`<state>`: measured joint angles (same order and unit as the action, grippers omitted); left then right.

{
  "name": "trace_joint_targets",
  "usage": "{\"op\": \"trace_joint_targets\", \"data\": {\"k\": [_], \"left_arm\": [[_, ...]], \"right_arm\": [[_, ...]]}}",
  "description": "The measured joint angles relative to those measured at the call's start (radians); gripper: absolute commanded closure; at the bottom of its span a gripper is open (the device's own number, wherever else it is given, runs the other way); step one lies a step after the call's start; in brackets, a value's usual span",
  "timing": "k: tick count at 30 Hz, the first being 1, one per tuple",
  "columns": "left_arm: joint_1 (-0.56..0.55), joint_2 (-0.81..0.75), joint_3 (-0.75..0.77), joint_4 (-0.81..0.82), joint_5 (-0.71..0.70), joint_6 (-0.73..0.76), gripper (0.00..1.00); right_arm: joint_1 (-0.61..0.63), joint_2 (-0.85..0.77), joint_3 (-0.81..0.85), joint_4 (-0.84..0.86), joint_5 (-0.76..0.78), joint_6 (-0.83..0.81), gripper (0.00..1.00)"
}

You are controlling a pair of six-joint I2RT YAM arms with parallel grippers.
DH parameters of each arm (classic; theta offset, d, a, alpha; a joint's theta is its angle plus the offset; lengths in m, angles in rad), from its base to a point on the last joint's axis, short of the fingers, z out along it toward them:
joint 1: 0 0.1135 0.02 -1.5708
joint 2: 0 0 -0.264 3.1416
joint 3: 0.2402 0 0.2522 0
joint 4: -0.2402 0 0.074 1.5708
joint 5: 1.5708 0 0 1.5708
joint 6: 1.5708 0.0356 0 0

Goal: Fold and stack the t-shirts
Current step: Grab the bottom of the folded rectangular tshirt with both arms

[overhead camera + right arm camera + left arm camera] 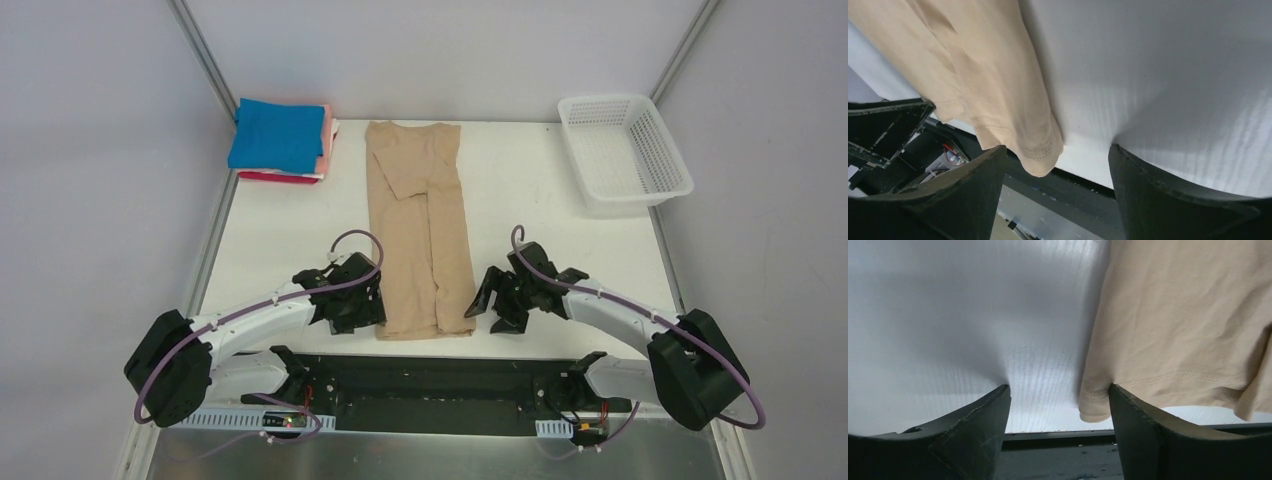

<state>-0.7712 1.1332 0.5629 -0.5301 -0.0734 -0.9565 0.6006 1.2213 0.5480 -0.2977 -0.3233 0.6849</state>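
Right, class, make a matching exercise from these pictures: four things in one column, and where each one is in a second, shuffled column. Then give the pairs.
Things:
1. tan t-shirt
2. blue shirt
3. basket
4. left pincer

Places:
A. far right corner of the table
B. open, at the near left corner of the long cloth strip
C. on top of the other folded shirts, far left
D. lying as a long strip down the middle

Pairs: 1-D, 2-C, 3-A, 4-B
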Motion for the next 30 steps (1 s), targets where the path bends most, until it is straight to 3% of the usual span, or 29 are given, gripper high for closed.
{"op": "trace_joint_targets", "data": {"k": [10, 13, 14, 17, 25, 30], "left_arm": [[0.000, 0.035, -0.010, 0.072, 0.060, -0.031, 0.74], [0.000, 0.054, -0.010, 0.089, 0.084, -0.034, 0.94], [0.000, 0.058, -0.011, 0.092, 0.091, -0.034, 1.00], [0.001, 0.064, -0.012, 0.102, 0.107, -0.037, 1.00], [0.000, -0.013, -0.061, 0.113, 0.135, -0.041, 1.00], [0.000, -0.185, -0.135, 0.099, 0.184, -0.042, 1.00]], "right_arm": [[0.050, 0.001, -0.082, 0.097, -0.043, 0.073, 0.54], [0.051, -0.002, -0.103, 0.127, -0.050, 0.085, 0.63], [0.052, -0.005, -0.111, 0.137, -0.050, 0.089, 0.71], [0.053, -0.002, -0.131, 0.169, -0.051, 0.093, 0.98], [0.080, -0.006, -0.169, 0.218, -0.081, 0.099, 1.00], [0.095, -0.158, -0.199, 0.094, -0.092, 0.044, 1.00]]}}
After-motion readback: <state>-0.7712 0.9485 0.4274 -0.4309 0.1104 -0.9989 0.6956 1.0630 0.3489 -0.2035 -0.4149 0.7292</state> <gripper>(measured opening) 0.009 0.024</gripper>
